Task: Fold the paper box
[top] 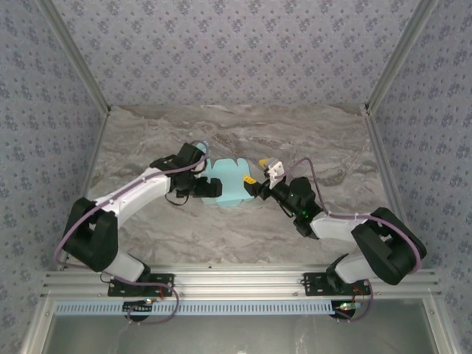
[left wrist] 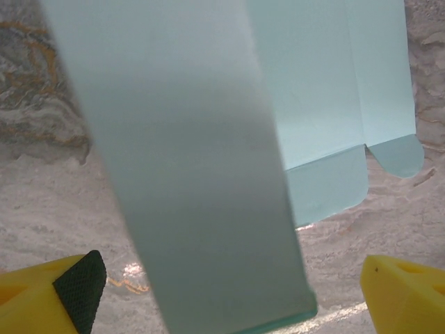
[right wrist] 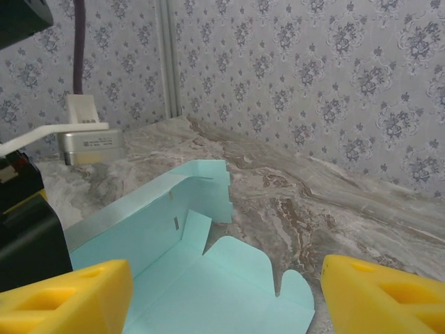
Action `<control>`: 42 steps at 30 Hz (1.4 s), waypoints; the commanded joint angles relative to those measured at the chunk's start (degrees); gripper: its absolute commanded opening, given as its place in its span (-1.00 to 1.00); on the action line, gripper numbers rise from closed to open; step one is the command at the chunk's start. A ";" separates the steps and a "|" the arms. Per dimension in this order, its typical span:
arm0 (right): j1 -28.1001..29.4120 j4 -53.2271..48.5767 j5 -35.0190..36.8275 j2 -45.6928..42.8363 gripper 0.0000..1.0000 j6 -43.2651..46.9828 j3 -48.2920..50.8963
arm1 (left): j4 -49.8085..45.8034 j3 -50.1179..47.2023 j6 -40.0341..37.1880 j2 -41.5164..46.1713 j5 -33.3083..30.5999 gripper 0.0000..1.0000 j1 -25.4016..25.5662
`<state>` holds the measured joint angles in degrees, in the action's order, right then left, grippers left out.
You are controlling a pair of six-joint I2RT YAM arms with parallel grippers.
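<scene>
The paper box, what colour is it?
The paper box is plain light aqua-blue, with no pattern. It shows best in the right wrist view.

Soft, even light fills the top view, casting faint shadows on the desk (top: 243, 236) near the paper box (top: 228, 181). From the left wrist the box's nearest panel is blurred and shaded grey, with glare on the desk below it.

A grey-and-brown marbled tabletop (top: 243, 133) lies walled on 3 sides by pale wallpaper (top: 221, 44) with a small repeating floral print. 2 aluminium posts (top: 75, 55) slant up from its far corners, and aluminium rails (top: 243, 279) run along the near edge.
</scene>
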<state>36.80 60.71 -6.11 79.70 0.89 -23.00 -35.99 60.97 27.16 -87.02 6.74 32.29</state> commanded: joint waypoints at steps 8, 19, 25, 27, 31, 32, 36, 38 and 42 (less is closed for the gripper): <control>-3.11 -2.39 -2.68 -3.12 0.48 -1.92 1.72 | -6.87 5.02 0.36 -7.18 -6.21 0.57 2.86; -5.09 -2.48 -3.91 -4.02 0.48 -2.45 2.61 | -10.75 9.23 -6.45 -11.47 -12.42 0.10 3.75; -6.51 -4.17 -3.62 -5.22 0.48 -3.29 2.46 | -10.42 9.35 -13.93 -12.63 -10.68 -0.01 3.64; -7.19 -5.95 -3.15 -6.02 0.48 -3.60 1.99 | -10.04 8.95 -16.46 -13.20 -8.35 -0.05 3.22; -8.71 -10.79 -1.33 -8.10 0.49 -4.26 0.43 | -9.22 8.42 -17.97 -14.05 -6.70 -0.04 1.45; -9.29 -11.99 -0.97 -8.52 0.49 -4.59 -0.04 | -8.42 8.14 -18.91 -13.82 -5.87 -0.04 1.13; -11.87 -13.53 3.07 -9.14 0.49 -7.39 -0.36 | -5.80 6.95 -30.32 -11.65 0.09 -0.05 1.15; -14.55 -12.48 2.24 -8.66 0.51 -8.62 -0.04 | -6.10 7.32 -35.50 -10.94 0.86 -0.14 1.11; -21.66 -13.64 -6.50 -6.48 0.54 -8.59 -1.27 | -3.38 4.87 -44.15 -8.26 5.63 -0.14 1.12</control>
<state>18.52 48.27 -7.84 72.01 -5.82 -22.20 -40.88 67.94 -7.07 -98.26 6.74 33.17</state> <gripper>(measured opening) 0.767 0.442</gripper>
